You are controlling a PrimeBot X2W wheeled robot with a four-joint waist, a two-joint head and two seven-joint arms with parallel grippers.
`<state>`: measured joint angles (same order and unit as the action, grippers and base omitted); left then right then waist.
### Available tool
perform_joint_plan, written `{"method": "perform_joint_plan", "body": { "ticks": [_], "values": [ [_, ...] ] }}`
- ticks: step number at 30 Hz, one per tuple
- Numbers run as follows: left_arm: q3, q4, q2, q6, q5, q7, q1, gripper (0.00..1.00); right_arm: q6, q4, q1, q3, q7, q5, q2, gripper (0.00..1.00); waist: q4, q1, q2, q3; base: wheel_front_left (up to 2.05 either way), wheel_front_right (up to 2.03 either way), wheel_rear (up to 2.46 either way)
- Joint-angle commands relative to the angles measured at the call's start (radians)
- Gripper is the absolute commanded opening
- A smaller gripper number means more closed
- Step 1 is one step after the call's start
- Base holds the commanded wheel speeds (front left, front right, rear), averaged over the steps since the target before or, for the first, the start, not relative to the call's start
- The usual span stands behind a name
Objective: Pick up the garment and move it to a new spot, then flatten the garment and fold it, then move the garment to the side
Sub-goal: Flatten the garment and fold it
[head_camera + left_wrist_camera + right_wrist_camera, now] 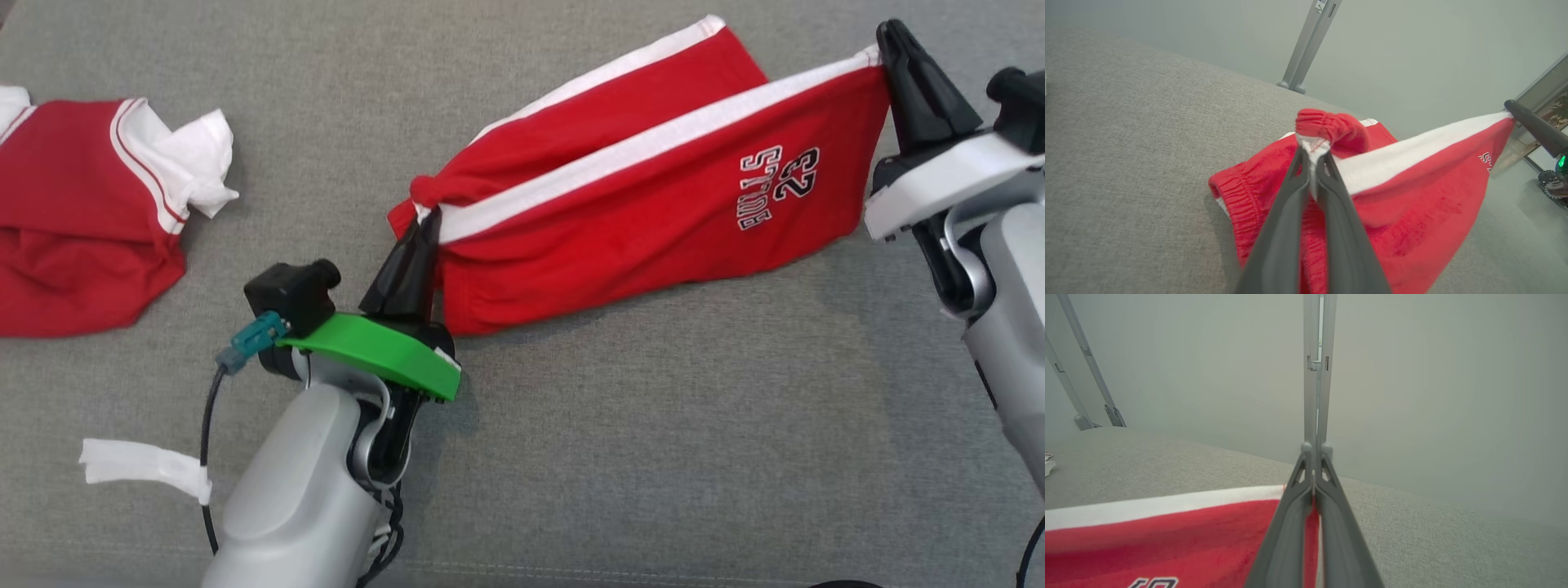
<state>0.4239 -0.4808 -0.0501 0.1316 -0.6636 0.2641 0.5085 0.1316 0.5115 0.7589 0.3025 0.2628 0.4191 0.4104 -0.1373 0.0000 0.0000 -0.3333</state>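
Head view: the red shorts (653, 188) span both pincers over the grey woven surface (653, 449), with the long axis running left to right. The left gripper (424, 224) pinches the bunched waistband and the right gripper (888, 41) the hem corner.
Left wrist view: the jaws clamp soft, gathered elastic.
Right wrist view: the jaws are closed on the thin hem edge.

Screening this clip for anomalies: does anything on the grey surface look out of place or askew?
The shorts, pinched by the left claw and right claw, have the waistband bunched at the left grip. A second red-and-white garment lies crumpled at the left edge, and a white strip sits beside the left arm's cable.
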Motion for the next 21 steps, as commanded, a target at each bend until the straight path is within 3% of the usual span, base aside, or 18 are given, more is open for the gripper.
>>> {"method": "perform_joint_plan", "body": {
  "ticks": [1, 18, 19, 20, 21],
  "values": [
    [0.000, 0.006, -0.002, -0.002, -0.033, 0.000, 0.044, 0.00, -0.002, 0.028, 0.053, 0.010, 0.003, -0.008, 0.005, 0.00, -0.085, 0.0000, 0.0000, -0.144, 0.00, 0.00, 0.00],
    [0.073, 0.013, -0.002, -0.002, -0.143, 0.000, 0.206, 0.00, -0.002, 0.219, 0.336, 0.057, 0.003, -0.067, 0.006, 0.00, -0.162, 0.0000, 0.0000, -0.280, 0.00, 0.00, 0.00],
    [0.080, 0.014, -0.002, -0.002, -0.149, 0.000, 0.210, 0.05, -0.002, 0.230, 0.345, 0.059, 0.003, -0.074, 0.006, 0.00, -0.165, 0.0000, 0.0000, -0.283, 0.00, 0.00, 0.00],
    [0.090, 0.015, -0.002, -0.002, -0.158, 0.000, 0.212, 0.19, -0.002, 0.239, 0.354, 0.061, 0.003, -0.079, 0.004, 0.00, -0.167, 0.0000, 0.0000, -0.285, 0.00, 0.00, 0.00],
    [0.097, 0.016, -0.002, -0.002, -0.163, 0.000, 0.216, 0.42, -0.002, 0.249, 0.362, 0.060, 0.003, -0.082, 0.003, 0.00, -0.170, 0.0000, 0.0000, -0.286, 0.00, 0.00, 0.00]
  ]
}}
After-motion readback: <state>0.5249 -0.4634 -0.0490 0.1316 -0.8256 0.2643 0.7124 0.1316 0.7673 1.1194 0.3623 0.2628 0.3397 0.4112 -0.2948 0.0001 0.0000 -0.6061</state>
